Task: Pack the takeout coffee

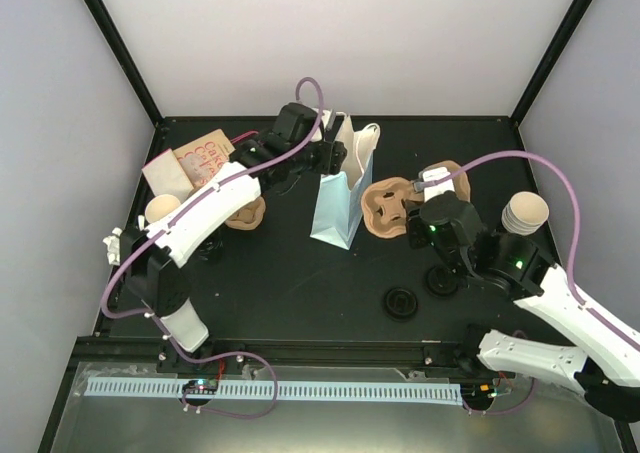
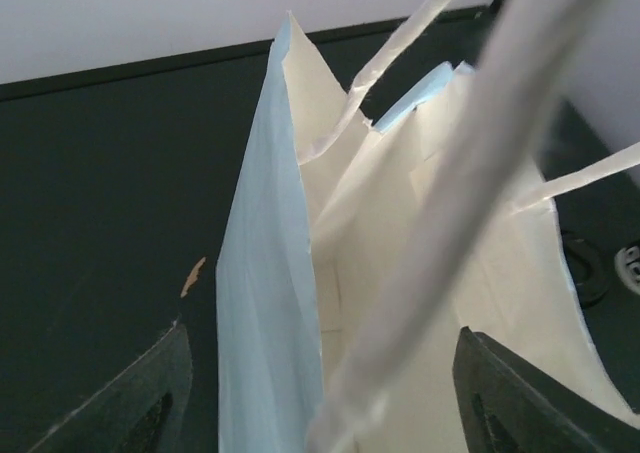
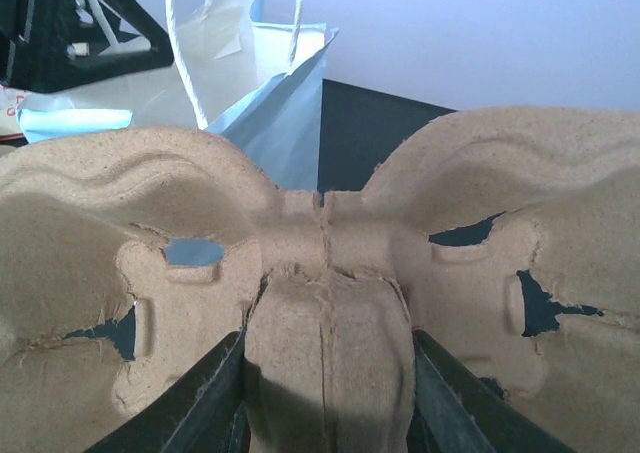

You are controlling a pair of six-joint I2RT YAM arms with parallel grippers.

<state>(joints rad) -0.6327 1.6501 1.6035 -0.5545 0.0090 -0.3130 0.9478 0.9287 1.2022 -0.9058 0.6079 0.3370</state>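
A light blue paper bag (image 1: 338, 205) with white handles stands open at mid-table. My left gripper (image 1: 328, 161) is at its top rim, open; in the left wrist view its fingers (image 2: 145, 403) straddle the bag's blue side wall (image 2: 265, 303) and a blurred handle (image 2: 470, 173) without pressing them. My right gripper (image 1: 415, 218) is shut on the centre ridge of a brown pulp cup carrier (image 1: 388, 208), just right of the bag. In the right wrist view the carrier (image 3: 330, 273) fills the frame, with the bag (image 3: 270, 103) behind it.
A second pulp carrier (image 1: 246, 214) lies under the left arm. A stack of paper cups (image 1: 525, 213) stands at the right, and a single cup (image 1: 163, 210) at the left. Two black lids (image 1: 401, 301) (image 1: 443, 280) lie near the front. Printed paper sleeves (image 1: 195, 158) sit at the back left.
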